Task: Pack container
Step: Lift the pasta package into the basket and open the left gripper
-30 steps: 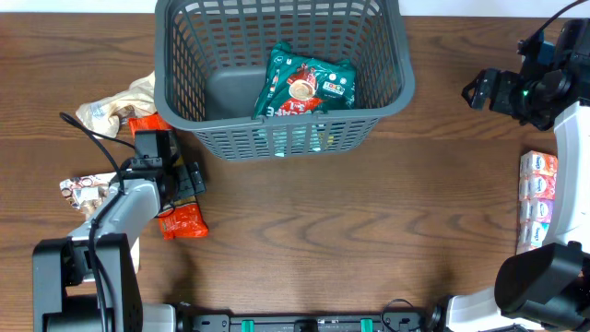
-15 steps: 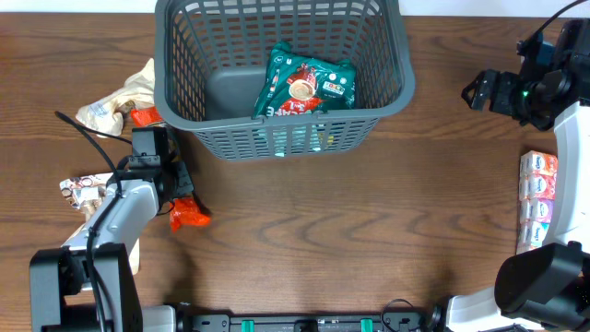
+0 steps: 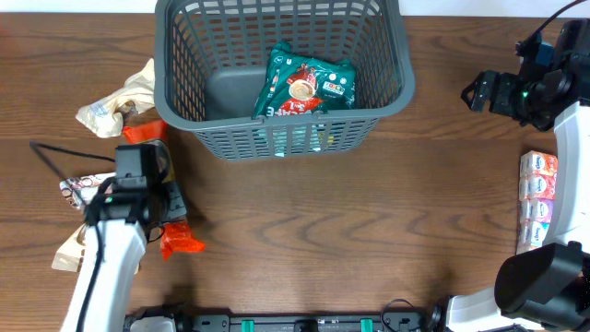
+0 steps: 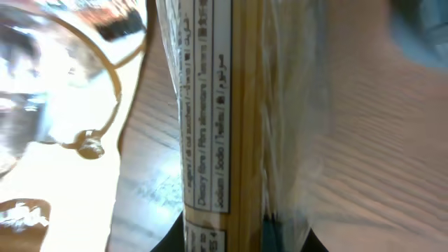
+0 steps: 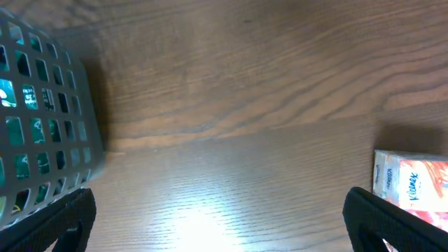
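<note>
Early stage. The container (image 3: 281,138) sits at the top middle of the tabletop (image 3: 369,240), and only 1 item is in it: a green packet (image 3: 304,85) leaning against the near wall, right of centre. The rest of the basket floor is bare.

Left gripper (image 3: 172,214) is low on the left side, well apart from the container. An orange packet (image 3: 177,240) pokes out from under it. The left wrist view is filled by a wrapper with a yellow seam and fine print running straight up from between the fingers. The tips are out of frame, so this is a hedge: it looks clenched on that orange packet, not just hovering over it.

Right gripper (image 5: 218,210) hangs off the container's right side. Its fingers (image 5: 70,210) are spread wide with nothing between them, just bare wood below. It is idle.

Left to pack, as far as can be seen:
- the orange packet at the left gripper
- a crumpled beige bag near the container's left corner
- a small printed packet (image 3: 76,190) at the far left
- a pale wrapper (image 3: 66,251) by the left arm
- a tissue pack (image 3: 537,198) on the right edge

Judgement: about 1 of 6 is done. The next step is carrying the orange packet up and over the left rim, then dropping it in.
</note>
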Available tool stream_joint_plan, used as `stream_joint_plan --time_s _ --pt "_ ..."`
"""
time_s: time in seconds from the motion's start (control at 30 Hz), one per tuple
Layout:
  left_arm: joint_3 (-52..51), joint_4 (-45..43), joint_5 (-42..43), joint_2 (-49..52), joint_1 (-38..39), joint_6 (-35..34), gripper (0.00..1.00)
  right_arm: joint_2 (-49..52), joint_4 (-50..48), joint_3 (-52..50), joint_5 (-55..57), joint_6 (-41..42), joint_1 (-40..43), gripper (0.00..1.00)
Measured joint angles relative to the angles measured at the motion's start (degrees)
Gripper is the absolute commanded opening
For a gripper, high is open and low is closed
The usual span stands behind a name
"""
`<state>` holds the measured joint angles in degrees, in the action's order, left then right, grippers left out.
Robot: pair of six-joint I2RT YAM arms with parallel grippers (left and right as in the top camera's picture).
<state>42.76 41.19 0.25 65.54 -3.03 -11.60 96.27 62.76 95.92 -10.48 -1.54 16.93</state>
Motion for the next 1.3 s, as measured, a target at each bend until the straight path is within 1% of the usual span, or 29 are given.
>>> stream_joint_plan --time_s 0.13,0.27,0.5,0.6,0.7,0.8,0.93,0.97,1.0,1.13,1.2,1.3 --pt "5.77 5.20 -0.04 -4.11 0.00 0.00 0.05 0.00 0.00 0.00 0.00 -0.02 0.00 0.99" --pt "15.93 9.77 -0.26 -4.50 0.00 0.02 0.05 0.00 0.02 0.00 0.00 -0.20 0.00 0.99" --pt "37.57 12.68 -0.31 -0.81 0.00 0.28 0.05 0.00 0.04 0.00 -0.02 -0.26 0.00 0.99" --pt "44.89 12.81 -0.72 2.23 0.48 2.71 0.06 0.00 0.04 0.00 0.00 -0.37 0.00 0.99" --pt "52.06 12.83 -1.07 6.64 2.25 8.28 0.05 0.00 0.02 0.00 -0.02 -0.37 0.00 0.99" --pt "60.22 12.92 -1.07 12.79 5.60 16.37 0.05 0.00 0.00 0.00 -0.02 -0.37 0.00 0.99" --pt "70.05 11.91 -0.63 21.51 10.67 29.92 0.06 0.00 0.02 0.00 0.00 -0.39 0.00 0.99" --pt "71.84 10.58 -0.42 24.09 12.02 35.30 0.06 0.00 0.00 0.00 0.00 -0.42 0.00 0.99" --pt "72.28 9.66 -0.20 25.05 13.42 37.66 0.06 0.00 0.00 0.00 0.00 -0.42 0.00 0.99" --pt "72.89 6.12 1.90 31.04 18.75 51.84 0.05 0.00 0.00 0.00 0.00 -0.59 0.00 0.99" --pt "72.89 6.27 3.54 33.97 21.00 56.59 0.05 0.00 0.00 0.00 0.00 -0.68 0.00 0.99" --pt "72.89 7.17 5.25 38.25 23.91 60.59 0.06 0.00 -0.09 0.00 0.00 -0.83 0.00 0.99"
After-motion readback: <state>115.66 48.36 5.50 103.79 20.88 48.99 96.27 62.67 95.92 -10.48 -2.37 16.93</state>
